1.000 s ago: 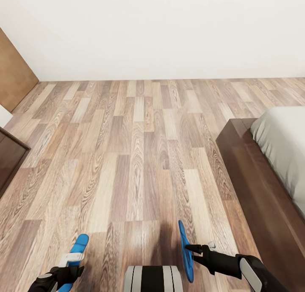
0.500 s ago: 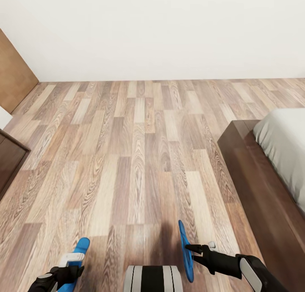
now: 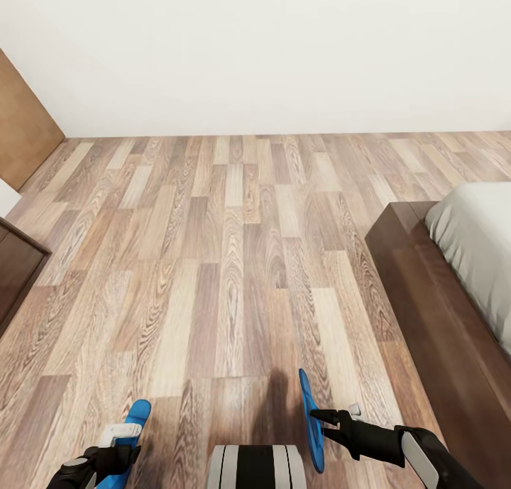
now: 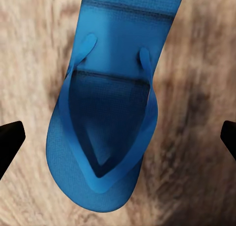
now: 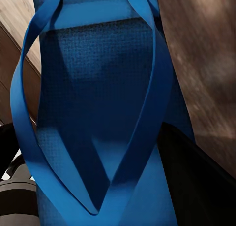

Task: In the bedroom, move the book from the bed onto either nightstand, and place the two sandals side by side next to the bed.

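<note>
One blue sandal (image 3: 136, 412) lies flat on the wood floor at the bottom left. My left gripper (image 3: 121, 443) hangs over it, open. In the left wrist view its black fingertips (image 4: 10, 142) stand wide apart on either side of the sandal (image 4: 105, 113), not touching it. A second blue sandal (image 3: 306, 389) stands on edge above the floor, with my right gripper (image 3: 319, 416) shut on it. The right wrist view shows its straps and sole (image 5: 98, 88) close up beside a black finger (image 5: 196, 177). The bed (image 3: 426, 297) with its pale mattress (image 3: 475, 240) is at the right. The book and the nightstand are out of view.
A dark wood cabinet (image 3: 14, 269) juts in at the left edge, with a brown door (image 3: 21, 127) behind it. A white wall closes off the far side. Open plank floor (image 3: 234, 248) lies between cabinet and bed. My trunk (image 3: 255, 466) is at the bottom middle.
The whole view has shifted slightly, so the bed corner sits a little further right and lower. The left sandal shows a bit lower in the picture. Both arms keep their pose.
</note>
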`<state>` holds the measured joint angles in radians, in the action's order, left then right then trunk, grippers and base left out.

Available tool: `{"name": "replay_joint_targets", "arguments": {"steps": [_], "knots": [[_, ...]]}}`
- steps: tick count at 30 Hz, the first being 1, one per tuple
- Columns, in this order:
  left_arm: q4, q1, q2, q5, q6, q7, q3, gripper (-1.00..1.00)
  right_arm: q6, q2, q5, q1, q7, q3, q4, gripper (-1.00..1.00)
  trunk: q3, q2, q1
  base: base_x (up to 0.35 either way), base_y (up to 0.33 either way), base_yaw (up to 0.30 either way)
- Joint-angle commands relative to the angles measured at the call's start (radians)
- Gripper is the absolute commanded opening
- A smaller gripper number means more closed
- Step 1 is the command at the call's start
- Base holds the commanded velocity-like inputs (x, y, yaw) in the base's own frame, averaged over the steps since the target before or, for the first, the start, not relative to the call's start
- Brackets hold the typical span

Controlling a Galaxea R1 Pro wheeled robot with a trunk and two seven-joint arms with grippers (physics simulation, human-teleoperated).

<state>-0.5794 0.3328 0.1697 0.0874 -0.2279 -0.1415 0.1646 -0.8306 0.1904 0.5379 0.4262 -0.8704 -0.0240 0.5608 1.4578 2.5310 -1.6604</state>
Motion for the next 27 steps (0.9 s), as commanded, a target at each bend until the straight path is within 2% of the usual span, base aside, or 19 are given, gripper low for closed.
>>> {"name": "replay_joint_targets", "arguments": {"steps": [1,27], "knots": [[-0.002,0.000,-0.001,0.009,-0.005,-0.009,0.007,1.00,-0.005,0.000,0.001,0.000,-0.001,-0.002,0.000,-1.00,0.001,0.000,0.000,0.000,0.000,0.000],[-0.002,0.000,-0.001,0.009,-0.006,-0.009,0.009,1.00,-0.005,0.000,0.001,0.000,-0.001,-0.002,0.000,-1.00,0.093,0.006,-0.011,0.000,0.000,0.000]]}}
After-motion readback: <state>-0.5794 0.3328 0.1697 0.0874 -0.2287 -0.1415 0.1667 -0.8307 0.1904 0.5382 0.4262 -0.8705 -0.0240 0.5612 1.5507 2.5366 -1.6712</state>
